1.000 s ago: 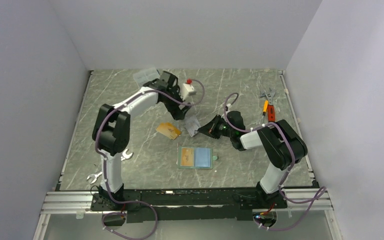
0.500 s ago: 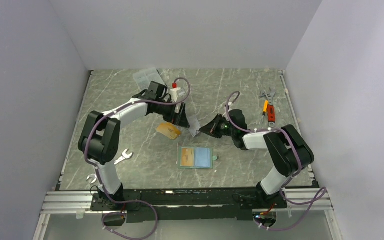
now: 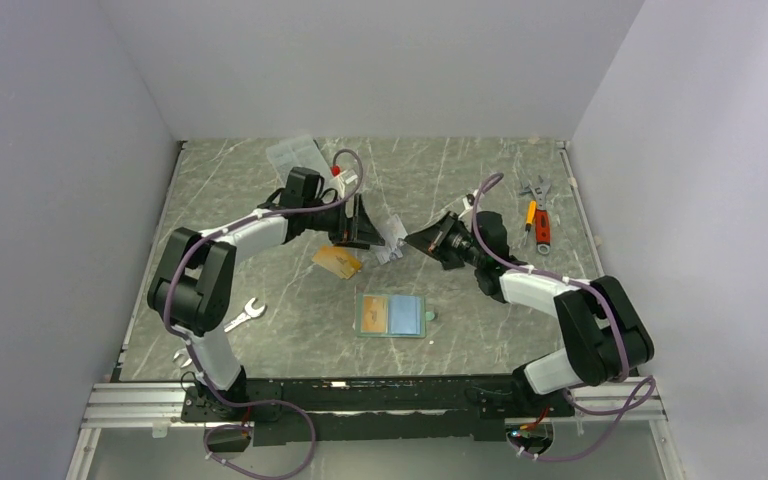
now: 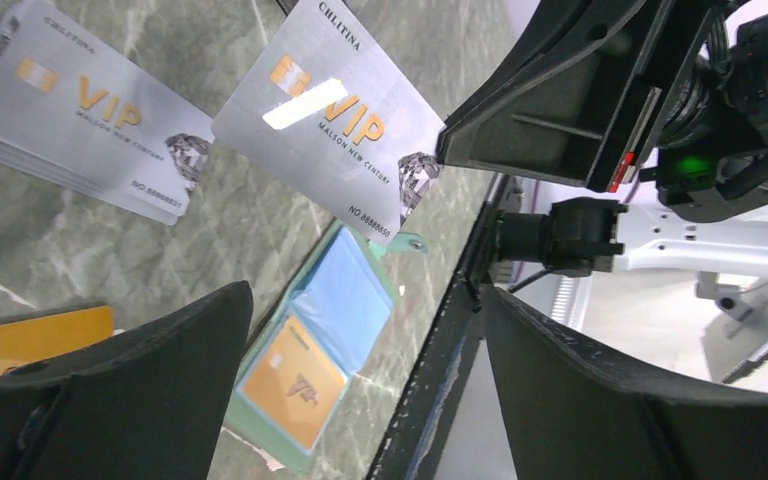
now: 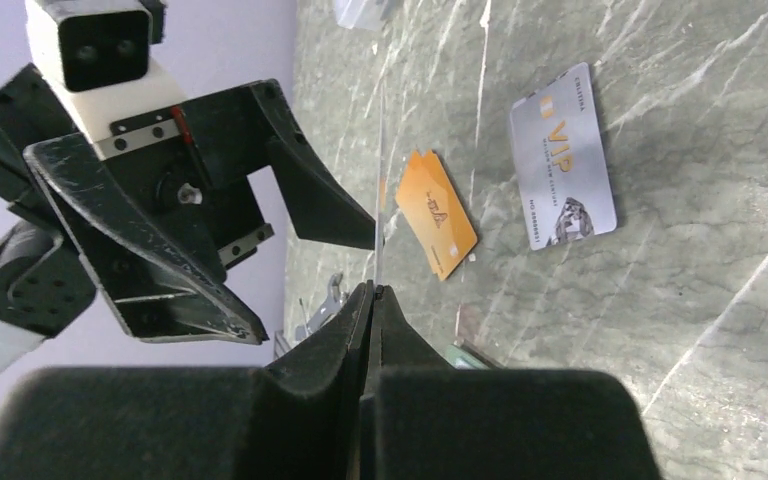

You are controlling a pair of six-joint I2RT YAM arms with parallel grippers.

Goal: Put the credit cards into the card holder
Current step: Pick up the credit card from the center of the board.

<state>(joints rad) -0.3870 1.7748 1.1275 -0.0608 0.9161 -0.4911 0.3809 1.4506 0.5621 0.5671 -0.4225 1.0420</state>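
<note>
**Silver card pinched in mid-air between two robot arms**

Visible only from above: the whole grey marbled desk [image 3: 300,340], both arms reaching toward its middle. Left pincer [image 3: 372,228] spread wide, facing the right pincer [image 3: 422,242]. Open card holder [image 3: 392,315] lying flat nearer the arm bases, apart from both pincers.

Visible only from the left wrist: the printed face of the held silver card [image 4: 330,120], gripped at one corner by the right pincer and raised off the desk. Below it, the holder's light blue lining, with a pocketed orange card [image 4: 290,378] showing.

Visible only from the right wrist: that held card edge-on, a thin pale line clamped between fingers pressed tight together, aimed toward the left pincer.

Counted: several silver cards, one held, the others stacked flat on the desk. Several orange cards, one pocketed, the loose orange cards [image 5: 437,213] near the stacked silver ones. One holder.
</note>
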